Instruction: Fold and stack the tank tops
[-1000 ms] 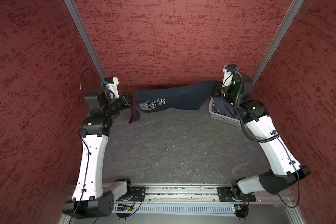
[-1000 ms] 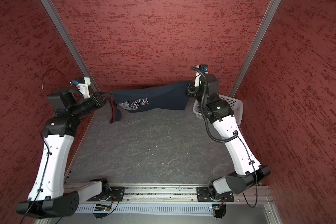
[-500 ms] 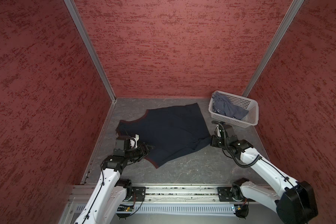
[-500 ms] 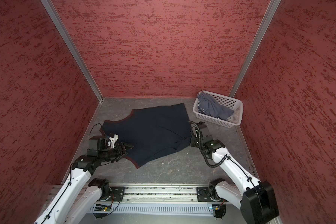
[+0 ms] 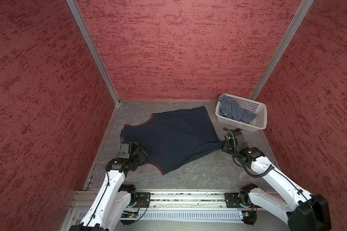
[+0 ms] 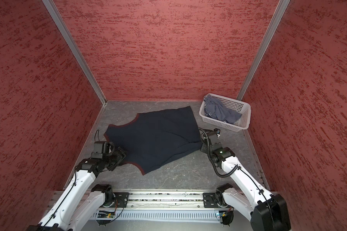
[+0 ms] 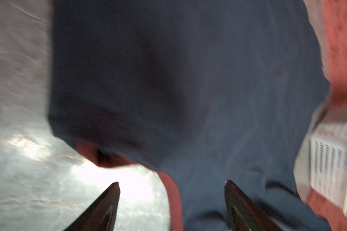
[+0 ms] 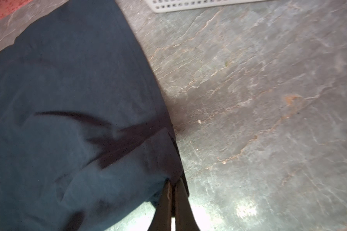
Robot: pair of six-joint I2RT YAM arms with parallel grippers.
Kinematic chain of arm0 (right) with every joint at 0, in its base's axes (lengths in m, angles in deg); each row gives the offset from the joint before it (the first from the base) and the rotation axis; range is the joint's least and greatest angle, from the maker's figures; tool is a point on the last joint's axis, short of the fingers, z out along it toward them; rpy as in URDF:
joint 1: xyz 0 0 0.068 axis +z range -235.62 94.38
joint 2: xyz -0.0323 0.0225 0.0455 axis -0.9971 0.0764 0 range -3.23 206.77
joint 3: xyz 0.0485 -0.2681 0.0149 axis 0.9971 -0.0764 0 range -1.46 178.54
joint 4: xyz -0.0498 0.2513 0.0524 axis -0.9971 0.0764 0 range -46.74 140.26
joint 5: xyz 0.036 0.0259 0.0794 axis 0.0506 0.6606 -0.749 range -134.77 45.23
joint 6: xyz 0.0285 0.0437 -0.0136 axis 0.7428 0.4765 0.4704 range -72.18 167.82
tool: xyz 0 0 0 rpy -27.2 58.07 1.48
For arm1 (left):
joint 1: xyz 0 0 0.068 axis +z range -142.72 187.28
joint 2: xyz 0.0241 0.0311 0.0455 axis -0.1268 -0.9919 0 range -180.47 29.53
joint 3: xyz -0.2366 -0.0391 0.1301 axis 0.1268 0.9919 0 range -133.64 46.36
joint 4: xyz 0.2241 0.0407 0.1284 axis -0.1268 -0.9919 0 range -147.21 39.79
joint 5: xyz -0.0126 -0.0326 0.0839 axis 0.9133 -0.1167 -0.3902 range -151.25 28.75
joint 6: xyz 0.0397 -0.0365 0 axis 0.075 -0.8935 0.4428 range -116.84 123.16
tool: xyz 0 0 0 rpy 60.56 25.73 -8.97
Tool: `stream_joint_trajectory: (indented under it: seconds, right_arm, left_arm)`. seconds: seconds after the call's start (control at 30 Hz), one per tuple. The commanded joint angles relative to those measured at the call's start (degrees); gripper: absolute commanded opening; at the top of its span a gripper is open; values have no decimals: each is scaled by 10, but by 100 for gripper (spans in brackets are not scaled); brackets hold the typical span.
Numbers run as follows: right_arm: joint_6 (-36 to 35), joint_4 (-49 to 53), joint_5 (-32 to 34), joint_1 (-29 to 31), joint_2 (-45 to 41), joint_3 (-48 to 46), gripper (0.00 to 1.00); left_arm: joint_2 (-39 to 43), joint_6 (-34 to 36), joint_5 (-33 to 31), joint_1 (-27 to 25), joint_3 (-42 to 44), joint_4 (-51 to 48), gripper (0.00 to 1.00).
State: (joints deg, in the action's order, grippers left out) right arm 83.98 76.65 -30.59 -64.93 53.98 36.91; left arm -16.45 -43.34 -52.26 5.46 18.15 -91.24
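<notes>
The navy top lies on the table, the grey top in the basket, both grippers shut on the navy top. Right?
Not quite: only the right gripper is shut on the navy top. The left gripper is open, as the left wrist view shows. The rest holds.

Deep, plain dark blue over the whole shown face of the navy tank top (image 5: 172, 140), spread near the middle of the tabletop (image 5: 198, 176); reddish trim round neck and armholes. Slate tone on the blue-grey tank top (image 5: 233, 111), crumpled in the white, hole-dotted basket (image 5: 261, 120) by the far right corner; perhaps a pale print at its far fold, too small to read. Grey tabletop, marbled with pale and rust veins. Brick red walls (image 5: 178, 50), flecked darker. White arms (image 5: 110, 186) with black joints.
</notes>
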Motion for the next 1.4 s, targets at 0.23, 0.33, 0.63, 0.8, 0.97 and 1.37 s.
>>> stream_joint_trajectory:
  seconds: [0.23, 0.33, 0.63, 0.8, 0.97, 1.37]
  right_arm:
    - [99, 65, 54, -15, -47, -40, 0]
    - [126, 73, 51, -18, -68, -59, 0]
    - [152, -30, -58, -20, -68, -110, 0]
    - [136, -56, -69, -20, -39, -99, 0]
    - [125, -68, -69, -20, -12, -86, 0]
    - [118, -62, -46, -20, -21, -88, 0]
  left_arm:
    - [-293, 44, 24, 29, -56, 220, 67]
    - [-365, 61, 34, 30, -98, 248, 64]
    - [-472, 127, 46, 37, -281, 198, 70]
    - [-317, 116, -64, 34, -212, 136, 78]
    - [-212, 112, -76, 59, -121, 116, 69]
    - [-297, 116, -25, 63, -100, 136, 41]
